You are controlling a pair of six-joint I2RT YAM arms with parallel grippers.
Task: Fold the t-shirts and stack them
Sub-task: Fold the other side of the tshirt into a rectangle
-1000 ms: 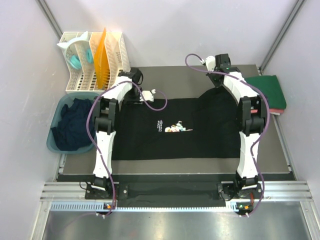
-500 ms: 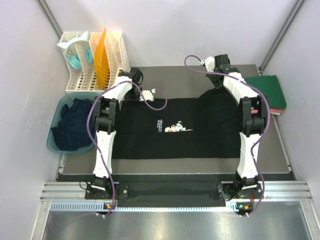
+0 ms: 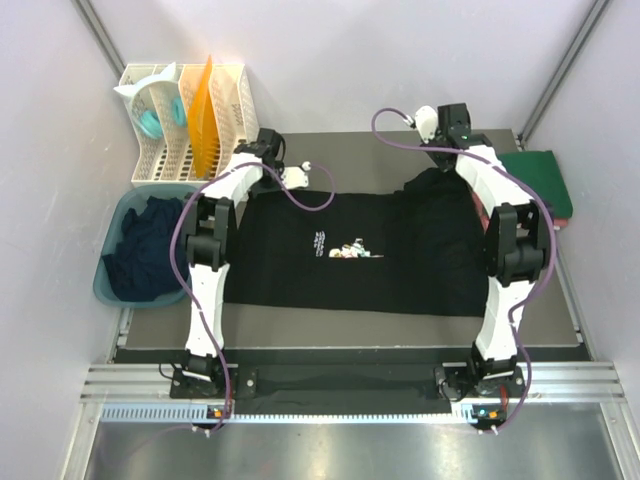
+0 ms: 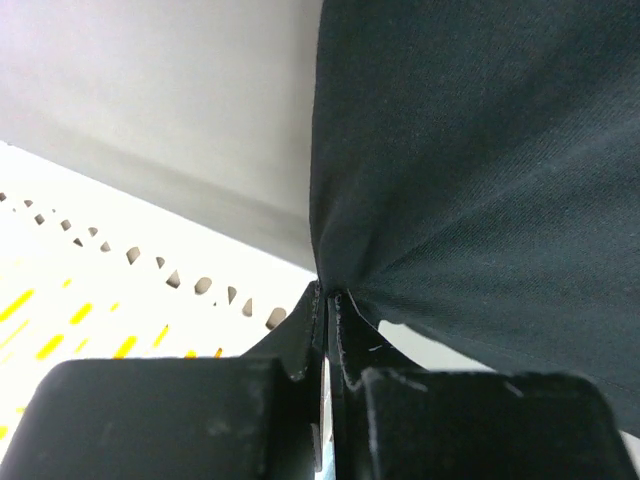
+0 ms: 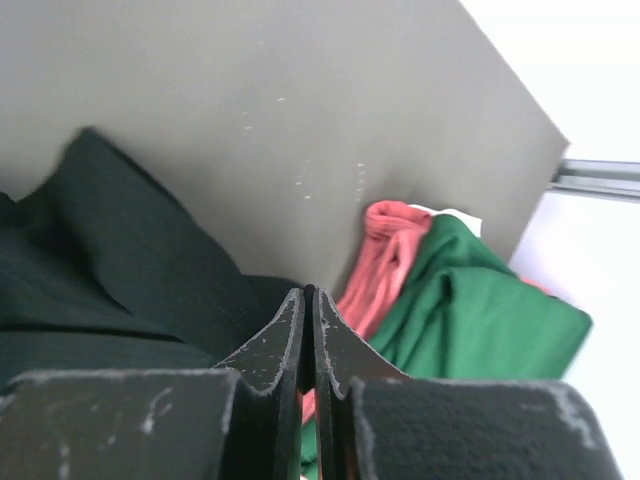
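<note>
With the left gripper (image 4: 325, 300) newly pinched shut on the shirt's (image 3: 300, 272) far-left corner and the right gripper (image 5: 308, 296) clamping and lifting the far-right, both corners seem ready for folding.

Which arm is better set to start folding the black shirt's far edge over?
Left, likely: the left gripper pinches the black t-shirt; the right gripper is shut beside cloth, hold unclear.

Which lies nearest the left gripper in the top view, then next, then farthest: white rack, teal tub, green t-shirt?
From the left gripper:
1. White rack, just left, at the back.
2. Teal tub, left, nearer the bases.
3. Green t-shirt, far right edge.
</note>
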